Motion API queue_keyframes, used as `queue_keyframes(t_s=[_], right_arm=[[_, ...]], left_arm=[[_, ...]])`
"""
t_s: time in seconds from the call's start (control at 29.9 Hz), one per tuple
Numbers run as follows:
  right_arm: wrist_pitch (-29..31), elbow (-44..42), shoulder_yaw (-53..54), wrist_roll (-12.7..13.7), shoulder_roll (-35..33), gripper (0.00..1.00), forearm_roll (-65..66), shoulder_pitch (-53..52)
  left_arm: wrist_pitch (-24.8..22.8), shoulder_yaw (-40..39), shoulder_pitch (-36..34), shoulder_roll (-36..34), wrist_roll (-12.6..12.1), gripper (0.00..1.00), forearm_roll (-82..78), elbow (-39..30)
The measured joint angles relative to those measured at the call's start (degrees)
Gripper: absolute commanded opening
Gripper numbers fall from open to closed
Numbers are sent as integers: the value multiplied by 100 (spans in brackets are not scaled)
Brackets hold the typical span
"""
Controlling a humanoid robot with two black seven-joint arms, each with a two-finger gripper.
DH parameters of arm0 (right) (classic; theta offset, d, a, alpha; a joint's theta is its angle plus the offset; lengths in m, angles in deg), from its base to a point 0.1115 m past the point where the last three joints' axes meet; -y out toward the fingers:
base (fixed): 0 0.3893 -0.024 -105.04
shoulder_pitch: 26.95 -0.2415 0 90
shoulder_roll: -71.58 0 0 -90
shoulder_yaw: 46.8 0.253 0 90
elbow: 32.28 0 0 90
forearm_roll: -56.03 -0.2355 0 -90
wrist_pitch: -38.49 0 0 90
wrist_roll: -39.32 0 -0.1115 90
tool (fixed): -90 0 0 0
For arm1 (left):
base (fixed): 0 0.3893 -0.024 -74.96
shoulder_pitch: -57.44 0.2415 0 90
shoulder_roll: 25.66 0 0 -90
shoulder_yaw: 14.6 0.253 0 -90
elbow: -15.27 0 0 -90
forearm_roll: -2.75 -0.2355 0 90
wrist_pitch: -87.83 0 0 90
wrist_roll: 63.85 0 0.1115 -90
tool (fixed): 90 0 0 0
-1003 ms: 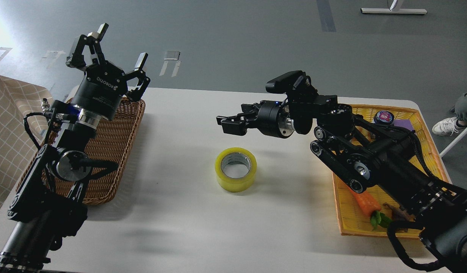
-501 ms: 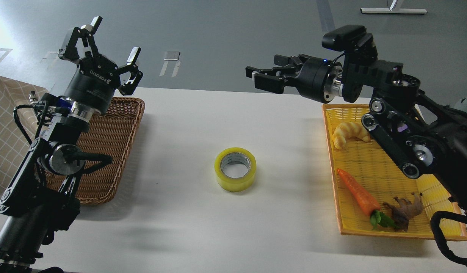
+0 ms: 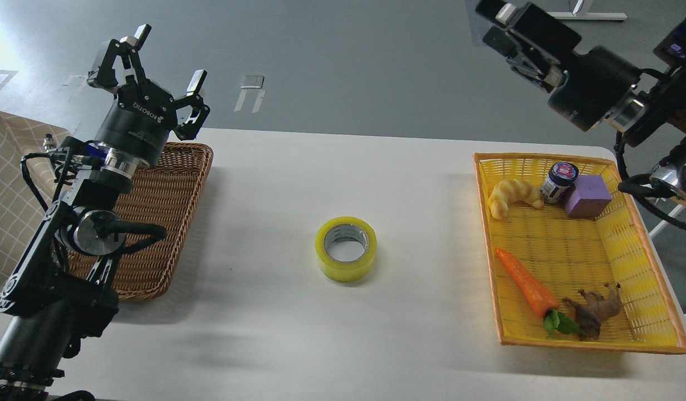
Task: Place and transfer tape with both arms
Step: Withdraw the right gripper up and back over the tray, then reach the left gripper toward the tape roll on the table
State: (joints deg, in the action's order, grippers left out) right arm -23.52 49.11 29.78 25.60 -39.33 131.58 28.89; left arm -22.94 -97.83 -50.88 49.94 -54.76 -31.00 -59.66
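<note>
Grey flooring with pale tape marks stretches behind a white rectangular tabletop (image 3: 276, 328). Near its middle lies the thick ring-shaped roll of translucent yellow packing tape (image 3: 346, 248), flat on its side with the grey-white core facing up, touched by neither arm and well apart from both baskets.

White lettering on the left claw (image 3: 148, 64) reads ROBOTIQ; smaller print on the black wrist cylinder below it is too fine to read. The black jointed left arm (image 3: 70, 245) rises from the lower left corner, a silver joint disc showing at its bend, and tilts up and away so that the claw stands high over the far end of the brown woven wicker basket (image 3: 165, 223) — its two fingers spread wide, holding nothing.

The right claw (image 3: 510, 22) sits at the upper right, raised above the floor beyond the tabletop's far edge, pointing up and left; it is dark and seen at an angle, but its fingers are spread wide.

A yellow plastic lattice basket (image 3: 627, 245) holds a pale croissant (image 3: 513, 195), a small dark jar with a blue-and-pink label (image 3: 560, 181) — the writing unreadable — a purple cube (image 3: 587, 195), an orange carrot (image 3: 527, 287) and a brown animal figure (image 3: 596, 309).
</note>
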Motion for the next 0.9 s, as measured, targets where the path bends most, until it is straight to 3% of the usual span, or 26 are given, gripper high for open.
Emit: queue_keyframes(t_s=[0.2,0.4,0.64,0.9], right_arm=[[-229,-5,267,34,185,100,-977,354],[-498,-13,384,44,474,100,-2019,795],[-524,8,377,145,573,100,-3257,908],[-520,2,377,228,733,100,-3413,954]], left_arm=[[-15,178,28,23,41,98,-136,-17],[195,297,-33,295,272,98,-788,-17],[393,330,-10,380,206,98,-840,-105],[393,523,28,338,236,98,-888,-260]])
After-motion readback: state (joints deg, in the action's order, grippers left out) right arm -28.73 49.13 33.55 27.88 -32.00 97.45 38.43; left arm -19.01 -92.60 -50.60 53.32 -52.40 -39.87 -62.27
